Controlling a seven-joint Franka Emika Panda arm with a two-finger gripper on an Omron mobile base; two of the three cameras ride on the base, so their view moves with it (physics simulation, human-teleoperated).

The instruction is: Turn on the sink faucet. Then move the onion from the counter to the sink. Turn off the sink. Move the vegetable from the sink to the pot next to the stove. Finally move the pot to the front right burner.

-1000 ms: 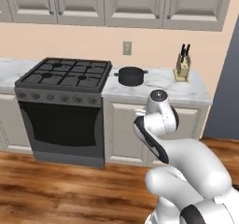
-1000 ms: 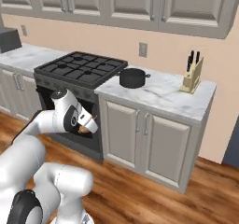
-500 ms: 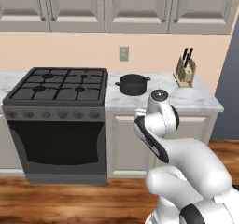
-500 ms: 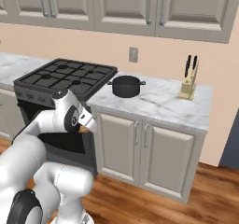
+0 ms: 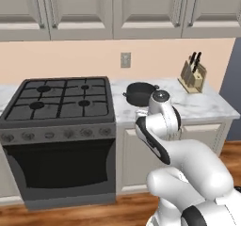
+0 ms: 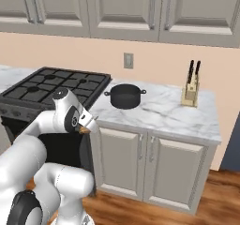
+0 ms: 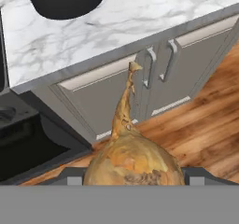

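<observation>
My gripper is shut on the golden-brown onion, whose thin stem tip points toward the cabinet fronts. In the right base view the gripper hangs at counter-edge height in front of the stove, with the onion just peeking out. The small dark pot stands on the white marble counter right beside the stove, beyond and to the right of my hand. From the left base, the pot sits just behind my arm, next to the stove. The sink and faucet are out of view.
A knife block stands at the counter's far right, near the wall. Beige cabinet doors with handles are below the counter, and a wooden floor lies under my hand. Wall cabinets hang above.
The whole picture has shifted: the base has driven, so stove, pot and counter now sit nearer and more square-on. The onion stays in my gripper.
</observation>
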